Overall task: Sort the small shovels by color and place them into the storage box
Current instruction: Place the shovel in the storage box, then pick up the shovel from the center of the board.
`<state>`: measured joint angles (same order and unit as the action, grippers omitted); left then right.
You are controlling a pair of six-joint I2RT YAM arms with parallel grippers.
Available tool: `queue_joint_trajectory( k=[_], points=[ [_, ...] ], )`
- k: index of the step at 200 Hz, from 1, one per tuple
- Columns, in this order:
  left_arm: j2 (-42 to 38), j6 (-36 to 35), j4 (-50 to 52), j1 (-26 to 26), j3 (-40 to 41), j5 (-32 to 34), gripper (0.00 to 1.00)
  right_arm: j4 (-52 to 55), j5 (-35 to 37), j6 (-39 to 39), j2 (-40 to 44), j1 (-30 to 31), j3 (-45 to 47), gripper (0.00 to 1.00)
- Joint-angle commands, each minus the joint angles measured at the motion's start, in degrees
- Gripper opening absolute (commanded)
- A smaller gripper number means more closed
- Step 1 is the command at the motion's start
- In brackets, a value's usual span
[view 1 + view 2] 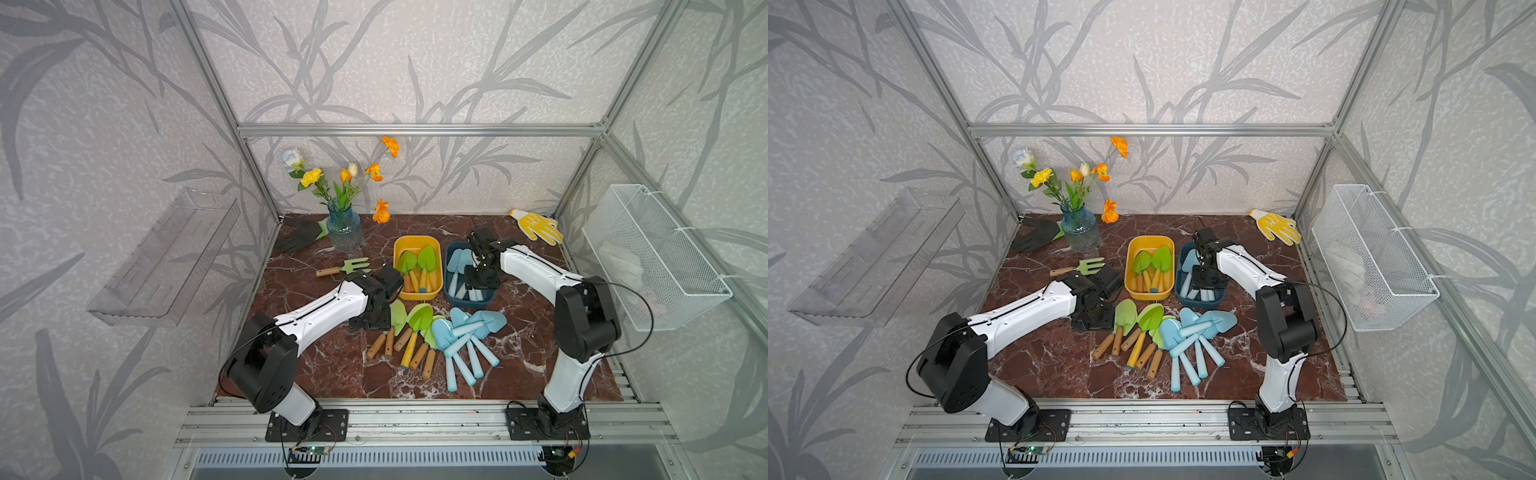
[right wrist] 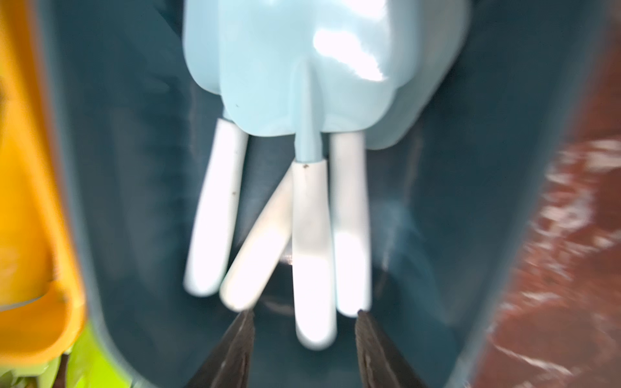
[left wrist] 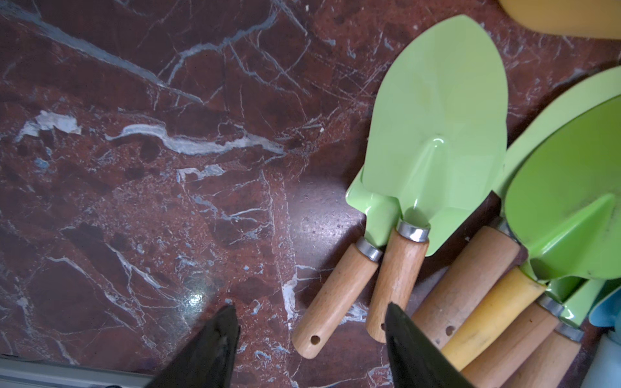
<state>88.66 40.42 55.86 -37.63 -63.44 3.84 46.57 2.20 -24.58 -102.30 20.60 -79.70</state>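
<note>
Bench [image 1: 316, 374]: green shovels [image 1: 419, 318] and blue shovels [image 1: 478, 324] lie piled, roughly half left to sort.
Yellow box [image 1: 417, 239]: a few green ones in.
Blue box [image 1: 471, 304]: four blue ones in.
My right pincer [image 2: 304, 312]: open, inside the blue box.
My left pincer [image 3: 311, 306]: open, empty, beside the green shovels' handles.

Right wrist view blurred; blue shovels [image 2: 285, 67]: blade tips cut off.

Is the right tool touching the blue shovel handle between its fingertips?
Apart. The right wrist view shows the right tool open, with the floor of the dark box visible on both sides of the blue shovel handle.
</note>
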Motion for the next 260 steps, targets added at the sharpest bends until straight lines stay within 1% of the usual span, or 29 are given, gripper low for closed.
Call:
queue_joint_trajectory(
  k=[1,30,62,80,90,99,179,214,231,260],
  points=[
    [-1.37,1.04,-0.73,-1.14,1.02,-1.94,0.7,0.77,6.03,-1.52,7.49,0.05,2.34,0.51],
    [-0.02,1.41,-1.8,-3.0,0.95,-3.34,0.7,0.24,6.81,-1.54,11.47,-0.03,5.56,0.51],
    [2.08,2.42,-3.22,-3.59,0.86,-4.66,0.68,0.29,6.02,-1.2,12.47,-0.03,7.94,0.51],
    [3.42,2.34,-4.84,-3.55,0.63,-5.46,0.64,0.14,5.79,-1.47,12.81,-0.03,8.99,0.51],
    [4.4,2.14,-5.57,-3.59,0.15,-5.57,0.58,-0.04,5.67,-1.53,13.05,-0.03,9.45,0.51],
    [5.49,1.88,-5.98,-3.64,-0.48,-5.65,0.54,-0.15,5.63,-1.7,13.27,-0.06,9.79,0.51],
    [14.98,0.67,-7.51,-3.46,-5.33,-5.51,0.51,-0.42,5.19,-2.13,13.9,-0.12,11.81,0.51],
    [18.38,0.01,-6.91,-3.2,-6.95,-5.28,0.39,-0.67,4.9,-2.58,13.89,-0.12,12.69,0.5],
    [19.43,-0.09,-6.55,-3.22,-7.45,-4.84,0.35,-0.84,4.84,-2.67,13.88,-0.12,13.0,0.5],
    [20.08,-0.6,-5.01,-3.06,-8.66,-4.21,0.16,-0.86,4.88,-2.59,13.71,-0.17,13.03,0.5]
  ],
)
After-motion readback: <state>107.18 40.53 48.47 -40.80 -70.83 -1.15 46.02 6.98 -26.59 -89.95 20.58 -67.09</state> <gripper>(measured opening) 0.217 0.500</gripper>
